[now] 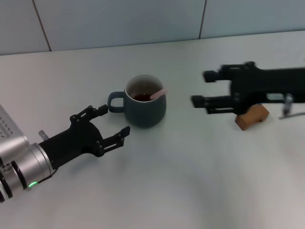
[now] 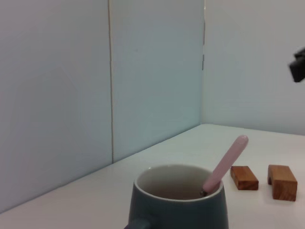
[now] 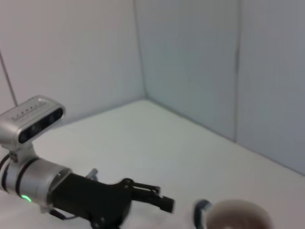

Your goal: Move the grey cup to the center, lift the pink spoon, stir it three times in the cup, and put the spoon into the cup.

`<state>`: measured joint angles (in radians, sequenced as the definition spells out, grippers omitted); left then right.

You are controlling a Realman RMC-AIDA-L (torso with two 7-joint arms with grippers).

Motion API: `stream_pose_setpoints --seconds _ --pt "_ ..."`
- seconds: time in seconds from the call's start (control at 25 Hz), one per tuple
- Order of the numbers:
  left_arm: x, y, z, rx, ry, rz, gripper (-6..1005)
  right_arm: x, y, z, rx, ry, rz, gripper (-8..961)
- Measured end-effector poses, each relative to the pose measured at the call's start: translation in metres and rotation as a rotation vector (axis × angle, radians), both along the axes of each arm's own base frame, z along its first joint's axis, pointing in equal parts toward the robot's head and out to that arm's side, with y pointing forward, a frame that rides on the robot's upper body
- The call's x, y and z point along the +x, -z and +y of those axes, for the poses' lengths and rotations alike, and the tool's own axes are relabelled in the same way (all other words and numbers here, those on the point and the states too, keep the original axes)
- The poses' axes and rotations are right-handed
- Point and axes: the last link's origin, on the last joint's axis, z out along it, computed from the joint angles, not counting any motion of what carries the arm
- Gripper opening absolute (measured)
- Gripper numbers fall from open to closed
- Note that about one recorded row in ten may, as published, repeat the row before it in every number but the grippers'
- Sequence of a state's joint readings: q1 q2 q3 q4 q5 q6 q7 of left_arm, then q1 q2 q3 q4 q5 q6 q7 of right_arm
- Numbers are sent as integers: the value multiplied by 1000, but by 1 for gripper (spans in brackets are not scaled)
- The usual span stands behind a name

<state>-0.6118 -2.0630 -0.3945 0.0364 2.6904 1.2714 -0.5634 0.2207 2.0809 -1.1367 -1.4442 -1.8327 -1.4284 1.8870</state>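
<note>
The grey cup [image 1: 144, 102] stands near the table's middle, handle toward my left. The pink spoon [image 1: 157, 93] rests inside it, its handle leaning over the rim on the right side; the bowl is hidden in the cup. The cup [image 2: 178, 204] and the spoon [image 2: 226, 163] also show in the left wrist view, and the cup's rim [image 3: 236, 217] shows in the right wrist view. My left gripper [image 1: 113, 121] is open and empty just left of the cup, by the handle. My right gripper [image 1: 201, 89] is open and empty, raised to the right of the cup.
A brown wooden block [image 1: 251, 117] lies under my right arm; two wooden blocks [image 2: 244, 177] [image 2: 282, 182] show beyond the cup in the left wrist view. A pale wall runs along the table's far edge [image 1: 143, 45].
</note>
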Motion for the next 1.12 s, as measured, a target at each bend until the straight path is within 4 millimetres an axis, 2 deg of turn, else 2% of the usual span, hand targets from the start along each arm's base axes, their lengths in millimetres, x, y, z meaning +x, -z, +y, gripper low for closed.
stream_pose_setpoints --seconds 0.04,0.2,0.4,0.68,1.12 --pt "2 0 2 -14 -7 -9 847 0 0 0 0 0 0 742" --pt "5 -2 6 -40 -24 -25 847 36 -6 -6 -12 115 11 742" --pt "9 -7 16 -94 -36 -19 847 52 -1 -1 -44 189 -66 742" --pt "18 -11 21 -108 -13 -35 847 53 6 5 -74 219 -81 742" --pt "16 -9 20 -107 -17 -28 847 51 4 9 -70 210 -86 742"
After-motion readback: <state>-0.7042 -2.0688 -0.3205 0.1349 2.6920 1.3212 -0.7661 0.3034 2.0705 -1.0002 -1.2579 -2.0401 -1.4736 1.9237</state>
